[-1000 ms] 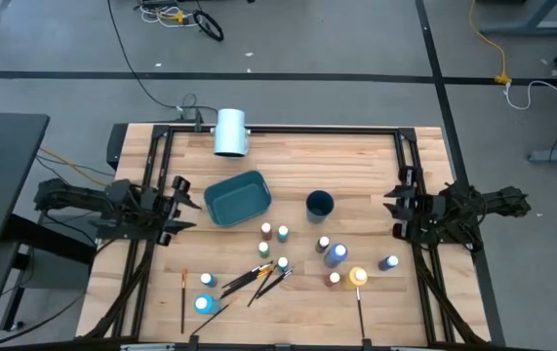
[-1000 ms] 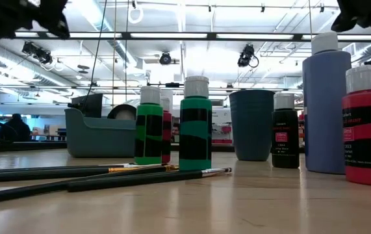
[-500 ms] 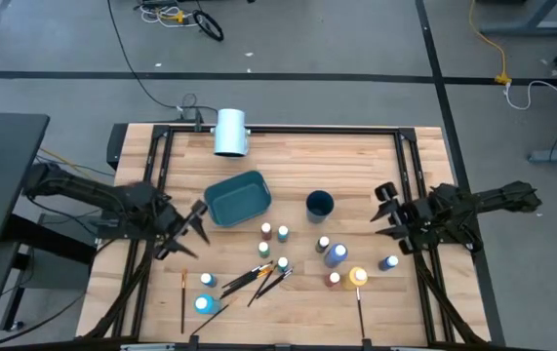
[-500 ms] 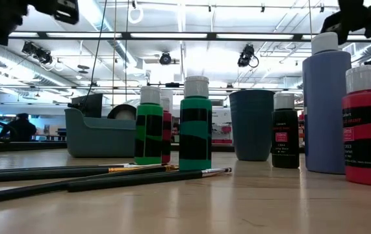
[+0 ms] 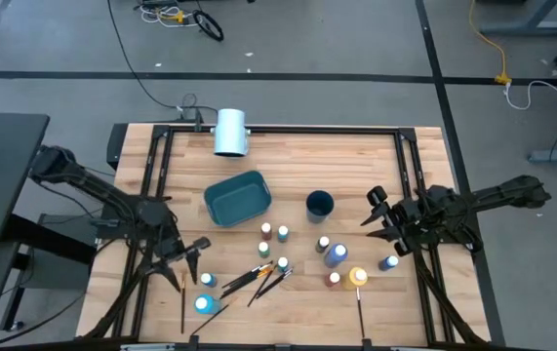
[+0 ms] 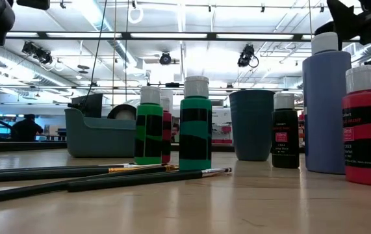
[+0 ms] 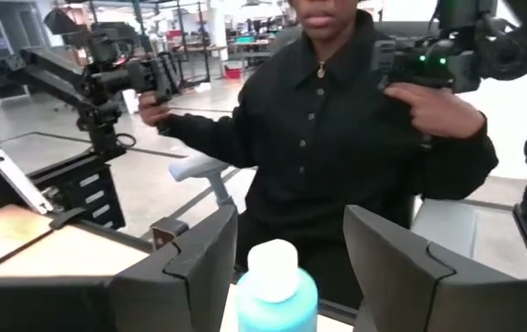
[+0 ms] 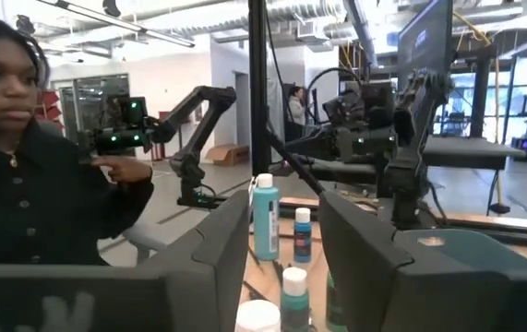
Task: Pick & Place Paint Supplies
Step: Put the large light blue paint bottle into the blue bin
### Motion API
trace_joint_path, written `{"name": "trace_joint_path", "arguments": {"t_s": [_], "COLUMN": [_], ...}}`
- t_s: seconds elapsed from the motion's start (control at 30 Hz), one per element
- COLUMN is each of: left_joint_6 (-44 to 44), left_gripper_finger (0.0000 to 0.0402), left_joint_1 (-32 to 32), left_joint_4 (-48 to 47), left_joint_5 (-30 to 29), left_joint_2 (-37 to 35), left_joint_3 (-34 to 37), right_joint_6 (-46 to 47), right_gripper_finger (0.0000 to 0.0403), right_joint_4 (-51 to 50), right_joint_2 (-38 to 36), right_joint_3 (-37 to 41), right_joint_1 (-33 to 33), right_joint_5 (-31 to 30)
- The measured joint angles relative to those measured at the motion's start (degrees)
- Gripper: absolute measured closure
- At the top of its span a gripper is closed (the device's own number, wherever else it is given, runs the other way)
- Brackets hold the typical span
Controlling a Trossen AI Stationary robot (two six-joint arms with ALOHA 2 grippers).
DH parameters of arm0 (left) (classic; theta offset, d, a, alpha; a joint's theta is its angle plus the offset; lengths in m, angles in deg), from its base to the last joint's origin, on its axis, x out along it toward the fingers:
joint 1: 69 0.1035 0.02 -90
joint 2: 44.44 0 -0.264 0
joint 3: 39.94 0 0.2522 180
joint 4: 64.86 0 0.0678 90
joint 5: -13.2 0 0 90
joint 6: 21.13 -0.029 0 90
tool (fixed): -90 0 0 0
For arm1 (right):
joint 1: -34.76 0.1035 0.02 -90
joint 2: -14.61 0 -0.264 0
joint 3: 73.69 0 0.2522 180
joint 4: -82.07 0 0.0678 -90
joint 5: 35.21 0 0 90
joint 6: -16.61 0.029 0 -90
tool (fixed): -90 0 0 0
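Note:
Several small paint bottles (image 5: 329, 255) stand upright on the wooden table's near middle, among them two green ones (image 6: 195, 127) and a tall blue one (image 6: 326, 104). Thin paintbrushes (image 5: 258, 278) lie flat beside them. My left gripper (image 5: 198, 258) hovers open and level near the table's near left. A light blue bottle with a white cap (image 7: 277, 286) stands just ahead of its fingers, untouched. My right gripper (image 5: 371, 208) is open at the right, facing the bottles (image 8: 265, 217), with nothing between its fingers.
A teal bin (image 5: 237, 198) and a dark blue cup (image 5: 319, 204) stand behind the bottles. A white cylinder (image 5: 230, 132) lies at the far edge. Single brushes lie at the near left (image 5: 182, 297) and near right (image 5: 359, 307). A person (image 7: 337, 120) sits at the table's near side.
My left gripper has swung from beside the bin toward the table's near edge and turned toward the light blue bottles. My right gripper has moved a little toward the table's middle and rolled. No bottle or brush has moved.

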Motion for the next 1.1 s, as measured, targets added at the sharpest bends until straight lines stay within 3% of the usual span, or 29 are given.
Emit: {"name": "trace_joint_path", "arguments": {"t_s": [0.17,0.4,0.73,0.93,1.1], "left_joint_6": [-0.1,6.4,3.6,1.1,2.3], "left_gripper_finger": [0.0191,0.0191,0.0191,0.0191,0.0191], "left_joint_1": [-1.1,-1.6,-6.8,-9.2,-10.3], "left_joint_4": [6.0,8.8,8.2,8.3,8.2], "left_joint_5": [-1.7,-4.7,-6.0,-11.2,-17.0], "left_joint_2": [6.2,11.4,18.5,18.6,18.6], "left_joint_3": [-0.1,-1.1,-4.5,-4.8,-4.8], "right_joint_6": [-0.6,-1.3,-14.8,-22.4,-23.6], "right_gripper_finger": [0.0268,0.0268,0.0268,0.0268,0.0268], "right_joint_4": [4.0,5.2,5.6,5.9,8.6], "right_joint_2": [3.0,4.7,4.7,4.7,4.7], "right_joint_3": [0.0,0.0,0.0,0.0,0.0], "right_joint_1": [0.0,0.0,0.0,0.0,0.0], "right_joint_5": [-0.1,-0.1,-4.4,-9.8,-9.7]}}
